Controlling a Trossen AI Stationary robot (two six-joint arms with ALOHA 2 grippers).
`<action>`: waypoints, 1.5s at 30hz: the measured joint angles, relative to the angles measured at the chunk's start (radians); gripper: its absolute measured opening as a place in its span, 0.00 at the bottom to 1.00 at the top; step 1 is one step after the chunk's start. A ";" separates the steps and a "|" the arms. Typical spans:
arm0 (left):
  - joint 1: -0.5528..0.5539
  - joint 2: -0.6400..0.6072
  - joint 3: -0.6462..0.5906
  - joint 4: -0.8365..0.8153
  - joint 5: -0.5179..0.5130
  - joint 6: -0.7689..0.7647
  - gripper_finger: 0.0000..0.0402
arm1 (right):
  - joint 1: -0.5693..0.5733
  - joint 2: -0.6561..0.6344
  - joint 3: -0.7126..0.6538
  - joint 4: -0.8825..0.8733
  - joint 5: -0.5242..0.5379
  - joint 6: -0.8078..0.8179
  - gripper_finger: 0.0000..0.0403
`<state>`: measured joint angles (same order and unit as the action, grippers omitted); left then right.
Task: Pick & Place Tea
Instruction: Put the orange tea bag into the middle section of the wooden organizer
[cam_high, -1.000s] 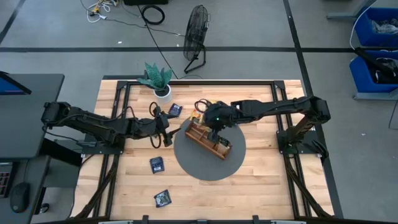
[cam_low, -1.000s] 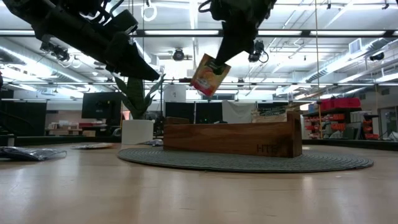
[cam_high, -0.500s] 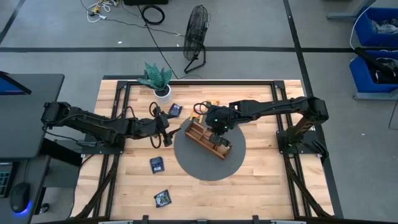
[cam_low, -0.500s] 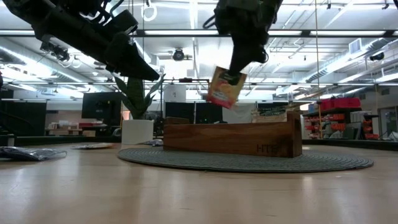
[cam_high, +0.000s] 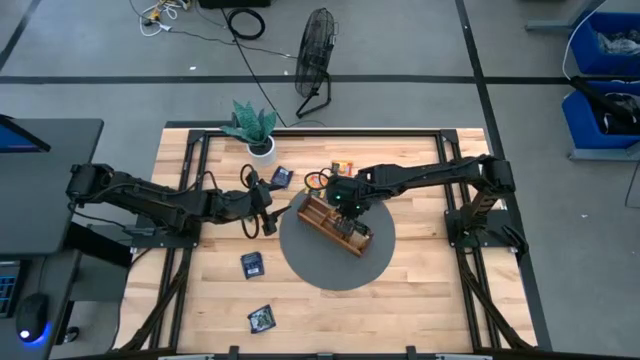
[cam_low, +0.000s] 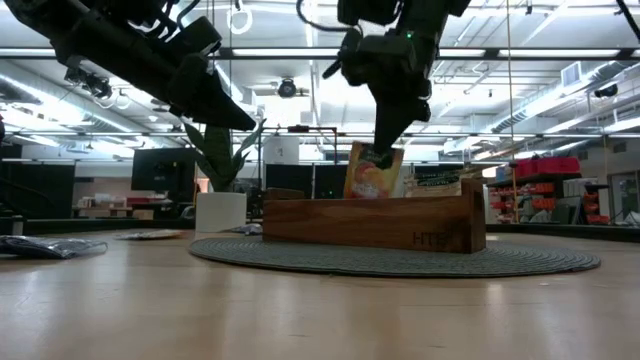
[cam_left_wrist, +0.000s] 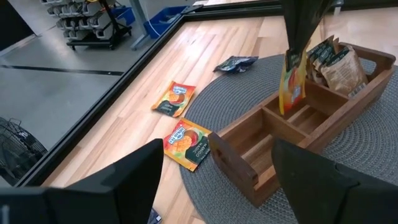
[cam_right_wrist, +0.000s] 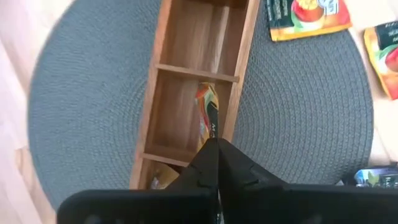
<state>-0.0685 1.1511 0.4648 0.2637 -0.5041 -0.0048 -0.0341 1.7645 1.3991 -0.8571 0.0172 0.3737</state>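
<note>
My right gripper (cam_low: 378, 152) is shut on an orange tea sachet (cam_low: 372, 172) over the long wooden tray (cam_high: 335, 222), which stands on a round grey mat (cam_high: 338, 250). The sachet's lower end (cam_left_wrist: 288, 107) dips into a middle compartment. Several sachets (cam_left_wrist: 333, 59) stand in the tray's end compartment. Two orange sachets (cam_left_wrist: 175, 98) (cam_left_wrist: 188, 142) lie flat beside the mat, and dark ones (cam_high: 281, 176) (cam_high: 252, 264) (cam_high: 262, 318) lie flat on the table. My left gripper (cam_high: 268, 212) waits open left of the tray. My right gripper pinches the orange sachet's top edge (cam_low: 374, 152) between its two shut fingers (cam_right_wrist: 214, 155), coming steeply from above. The sachet hangs nearly upright below the fingers, its lower end inside the tray's compartment (cam_right_wrist: 198, 115). Whether it touches the tray's floor I cannot tell.
A potted plant (cam_high: 254, 128) stands at the table's far left. A dark sachet (cam_left_wrist: 235, 63) lies at the mat's far edge. Bare wood lies near the table's front edge, right of the lowest dark sachet.
My right gripper has gone down toward the tray with the orange sachet and tipped more steeply downward. The sachet, which hung tilted well above the tray, is now nearly upright with its lower end below the tray's rim.
</note>
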 joint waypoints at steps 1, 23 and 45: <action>0.000 0.000 0.000 -0.001 0.000 0.000 0.75 | 0.000 0.008 0.000 -0.001 0.000 0.000 0.00; 0.000 0.000 0.000 -0.003 0.000 -0.010 0.75 | -0.031 0.063 -0.001 0.004 0.001 -0.015 0.00; 0.000 0.000 0.000 -0.062 0.003 -0.041 0.75 | 0.007 0.040 -0.001 0.073 0.112 -0.093 0.27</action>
<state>-0.0685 1.1514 0.4646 0.2014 -0.5012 -0.0456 -0.0267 1.8050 1.3983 -0.7842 0.1291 0.2811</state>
